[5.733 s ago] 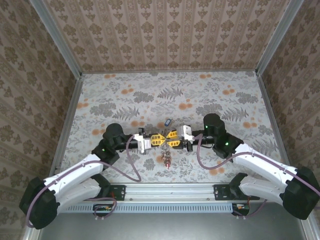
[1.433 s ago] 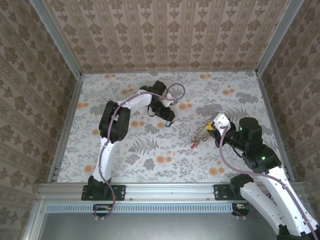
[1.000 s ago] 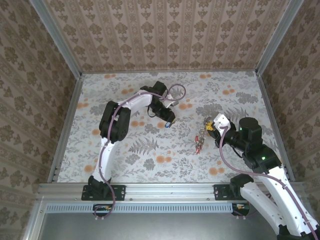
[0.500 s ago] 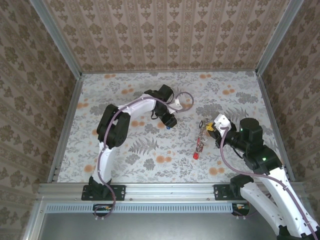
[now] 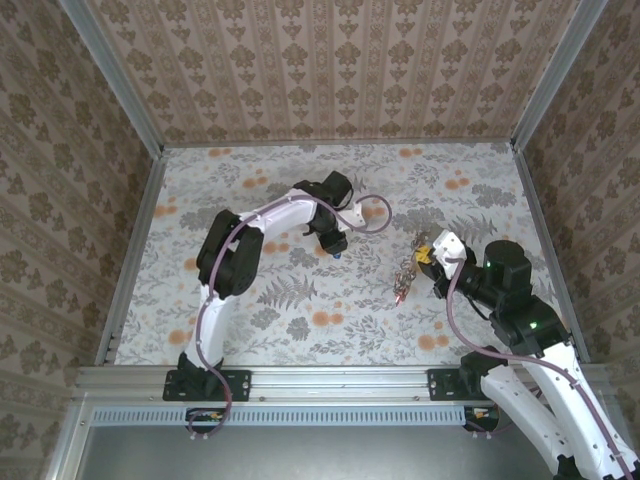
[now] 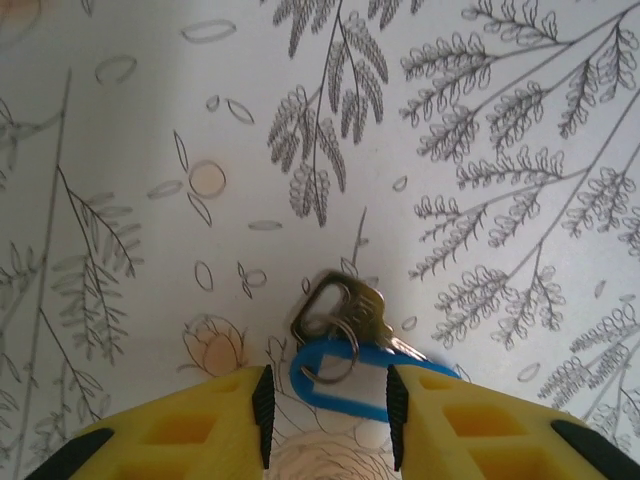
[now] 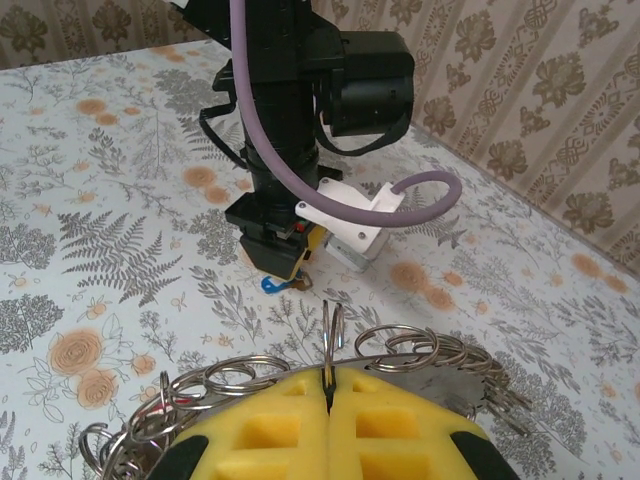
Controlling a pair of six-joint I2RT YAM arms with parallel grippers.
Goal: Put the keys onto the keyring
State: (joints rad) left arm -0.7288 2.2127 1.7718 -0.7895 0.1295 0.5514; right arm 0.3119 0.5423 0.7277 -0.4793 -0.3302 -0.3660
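Observation:
A brass-headed key [image 6: 350, 305] with a blue tag [image 6: 354, 406] lies on the floral tabletop, joined by a small split ring. My left gripper [image 6: 328, 400] points down over it, open, pads either side of the tag, whose right end runs under the right fingertip. From above, that gripper [image 5: 335, 243] sits mid-table with the blue tag [image 5: 338, 251] at its tip. My right gripper [image 7: 328, 385] is shut on the edge of the keyring [image 7: 425, 378], a flat grey plate fringed with several split rings. A bunch of keys [image 5: 405, 278] with a red tag [image 5: 400, 295] hangs from it.
Wallpapered walls [image 5: 330, 70] and metal corner rails box in the table on three sides. The left arm's purple cable [image 5: 368, 218] loops out to the right of its wrist. The left arm stands across the right wrist view [image 7: 300, 150], close to the right gripper.
The left wrist has turned and shifted slightly right over the blue-tagged key. The right gripper has drifted right and slightly farther back, and the hanging bunch of keys has swung with it.

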